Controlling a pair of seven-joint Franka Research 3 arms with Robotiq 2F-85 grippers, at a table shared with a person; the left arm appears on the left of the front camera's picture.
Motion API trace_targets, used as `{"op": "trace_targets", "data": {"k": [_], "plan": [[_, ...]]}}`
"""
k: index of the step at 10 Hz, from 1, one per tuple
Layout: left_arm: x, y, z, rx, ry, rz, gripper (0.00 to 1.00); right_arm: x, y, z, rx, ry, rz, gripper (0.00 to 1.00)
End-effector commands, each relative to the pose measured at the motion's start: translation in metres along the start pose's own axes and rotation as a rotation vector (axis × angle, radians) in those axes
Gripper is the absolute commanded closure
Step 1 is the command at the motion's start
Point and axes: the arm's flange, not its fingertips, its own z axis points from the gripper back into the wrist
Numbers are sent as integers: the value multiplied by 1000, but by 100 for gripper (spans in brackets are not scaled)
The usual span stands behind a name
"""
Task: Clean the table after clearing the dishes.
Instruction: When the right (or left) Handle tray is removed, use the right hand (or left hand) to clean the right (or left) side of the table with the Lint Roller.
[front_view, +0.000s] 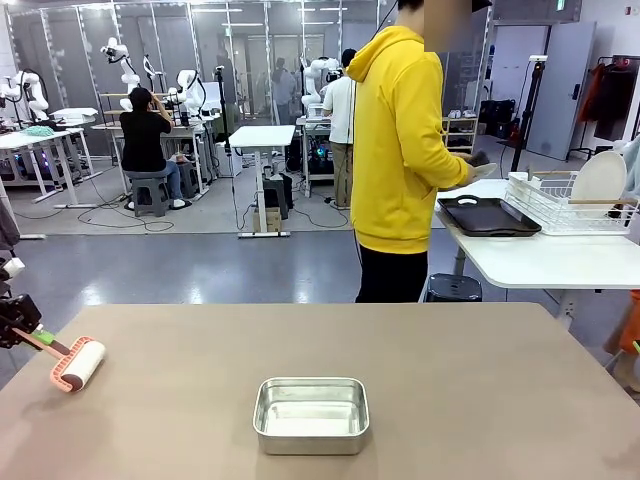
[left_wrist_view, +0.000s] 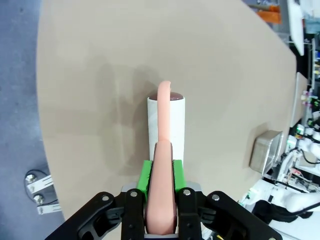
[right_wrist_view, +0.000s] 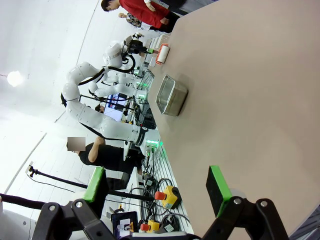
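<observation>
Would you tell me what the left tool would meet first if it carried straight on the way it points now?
The left tool, shut on the pink-handled roller, points down at the table; the roller's white drum probably meets the tabletop first, though depth is unclear.

Left gripper (left_wrist_view: 160, 197), low at the robot's left table edge, clamps a lint roller's handle (left_wrist_view: 161, 165); right gripper (right_wrist_view: 157, 192) hovers with jaws spread wide.

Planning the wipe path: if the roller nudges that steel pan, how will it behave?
The pan looks thin-walled and holds nothing, so probably light. Sitting flat on the smooth table, it would likely slide rather than tip. Its shiny walls may slip in a gripper.
</observation>
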Motion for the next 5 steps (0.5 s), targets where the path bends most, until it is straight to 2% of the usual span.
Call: {"op": "trace_targets", "data": {"k": [1,5], "plan": [[-12,-5,-4,124,-15,9,79,0,3,-1,1,-1,3,0],[-26,-52,32,211,-44,-18,79,0,3,-1,1,-1,3,0]]}}
